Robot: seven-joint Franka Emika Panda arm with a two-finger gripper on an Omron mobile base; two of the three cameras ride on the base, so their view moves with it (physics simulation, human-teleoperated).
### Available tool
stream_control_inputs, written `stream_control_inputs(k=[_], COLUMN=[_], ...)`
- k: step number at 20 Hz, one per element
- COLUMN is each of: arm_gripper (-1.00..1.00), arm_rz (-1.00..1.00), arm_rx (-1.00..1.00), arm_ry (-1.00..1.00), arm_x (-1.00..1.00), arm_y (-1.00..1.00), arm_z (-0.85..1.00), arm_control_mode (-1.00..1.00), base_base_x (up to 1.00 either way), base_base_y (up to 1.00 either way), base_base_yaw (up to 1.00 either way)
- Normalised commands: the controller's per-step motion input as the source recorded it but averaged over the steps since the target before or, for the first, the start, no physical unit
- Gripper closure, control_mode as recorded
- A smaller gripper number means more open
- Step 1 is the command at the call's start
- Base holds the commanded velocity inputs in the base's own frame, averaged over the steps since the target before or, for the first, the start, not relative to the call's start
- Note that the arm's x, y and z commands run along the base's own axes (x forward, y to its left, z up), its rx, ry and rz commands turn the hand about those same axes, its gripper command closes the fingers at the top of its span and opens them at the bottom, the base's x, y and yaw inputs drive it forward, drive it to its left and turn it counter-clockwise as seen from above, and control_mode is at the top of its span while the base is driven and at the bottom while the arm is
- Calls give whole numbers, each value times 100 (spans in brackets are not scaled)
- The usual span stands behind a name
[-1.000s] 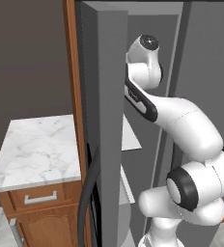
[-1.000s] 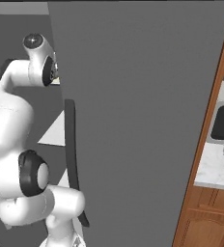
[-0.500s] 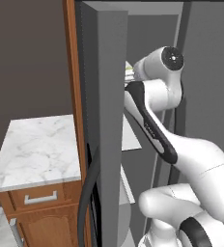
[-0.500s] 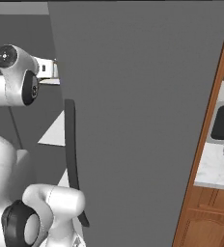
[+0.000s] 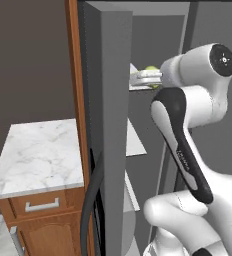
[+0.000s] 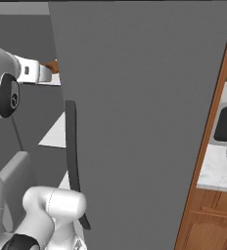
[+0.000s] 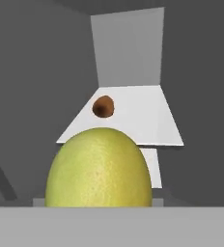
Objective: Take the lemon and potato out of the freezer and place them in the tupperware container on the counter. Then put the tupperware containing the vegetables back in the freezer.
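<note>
freezer [image 5: 113, 125] standing open, door handle [image 6: 72, 161] dark against the grey. counter [image 5: 40, 155] off to its left. up high inside, gripper [image 5: 138, 79] drawing back out over a white shelf [image 7: 133, 116]. lemon [image 7: 99, 169] right up against the hand camera, looks held but can't tell how the fingers sit. potato [image 7: 103, 106] near the shelf's far left corner.
</note>
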Motion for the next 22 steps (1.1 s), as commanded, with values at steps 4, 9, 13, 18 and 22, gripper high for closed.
stream_control_inputs(k=[4,9,13,18,22], arm_gripper=[100,100,100,100,100], arm_rz=[0,0,0,0,0], arm_rx=[1,-2,-6,-6,-3], arm_ry=[13,19,18,5,0], arm_x=[-100,-94,-62,-35,-2], arm_y=[-27,-26,-23,-14,-21], arm_z=[18,-1,-18,-27,-49], arm_control_mode=[-100,-100,-100,-100,-100], base_base_x=[0,0,0,0,0], base_base_y=[0,0,0,0,0], base_base_yaw=[0,0,0,0,0])
